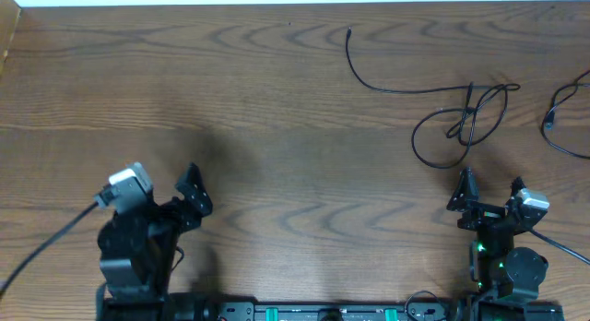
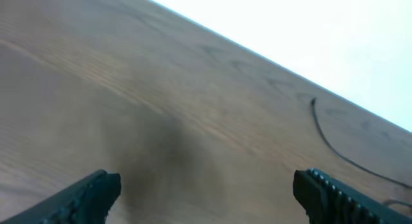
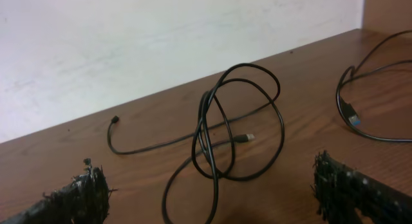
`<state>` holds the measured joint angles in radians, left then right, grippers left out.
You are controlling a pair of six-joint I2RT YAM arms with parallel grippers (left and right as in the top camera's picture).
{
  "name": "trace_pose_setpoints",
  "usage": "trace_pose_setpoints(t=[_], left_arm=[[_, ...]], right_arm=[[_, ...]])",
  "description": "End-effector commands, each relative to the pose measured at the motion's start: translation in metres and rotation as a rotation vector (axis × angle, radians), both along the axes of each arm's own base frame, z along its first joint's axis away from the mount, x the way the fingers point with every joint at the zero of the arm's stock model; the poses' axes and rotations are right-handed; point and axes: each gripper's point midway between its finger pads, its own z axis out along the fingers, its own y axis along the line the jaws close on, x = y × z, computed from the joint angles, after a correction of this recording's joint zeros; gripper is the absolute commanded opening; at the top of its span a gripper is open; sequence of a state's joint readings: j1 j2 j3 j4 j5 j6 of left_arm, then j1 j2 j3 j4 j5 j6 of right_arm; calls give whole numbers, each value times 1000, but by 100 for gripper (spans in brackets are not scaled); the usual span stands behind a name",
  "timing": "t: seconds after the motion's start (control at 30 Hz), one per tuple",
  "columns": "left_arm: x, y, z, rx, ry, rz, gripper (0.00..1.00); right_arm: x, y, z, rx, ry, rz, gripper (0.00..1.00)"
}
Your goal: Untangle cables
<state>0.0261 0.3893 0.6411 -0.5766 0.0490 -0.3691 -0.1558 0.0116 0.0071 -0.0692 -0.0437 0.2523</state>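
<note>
- Overhead — the knotted black cable (image 1: 470,109) lies on the table (image 1: 230,100) straight ahead of your right gripper (image 1: 491,196), whose jaws stand spread and empty. Its long tail runs off to the left. A second cable (image 1: 551,116) sits at the right edge. The left gripper (image 1: 161,196) is well apart.
- Left wrist — jaws wide, nothing between them; you see only the tail end (image 2: 325,135), far right.
- Right wrist — the loops (image 3: 205,124) lie just ahead, centred between the open fingers, so this arm is nearer.
</note>
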Motion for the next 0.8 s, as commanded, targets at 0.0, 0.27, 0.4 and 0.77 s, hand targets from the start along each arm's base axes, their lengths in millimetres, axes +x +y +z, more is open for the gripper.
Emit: trace_pose_setpoints(t=[0.0,0.27,0.4,0.77], left_arm=[[-4,-3,-9,13,-76,-16,93],[2,-10,-30,16,-252,-48,93],[12,-11,-40,22,-352,-51,93],[21,-13,-91,214,-283,-113,93]], right_arm=[[0,3,0,-11,1,10,99],[0,3,0,-11,1,9,99],[0,3,0,-11,1,10,99],[0,3,0,-11,1,9,99]])
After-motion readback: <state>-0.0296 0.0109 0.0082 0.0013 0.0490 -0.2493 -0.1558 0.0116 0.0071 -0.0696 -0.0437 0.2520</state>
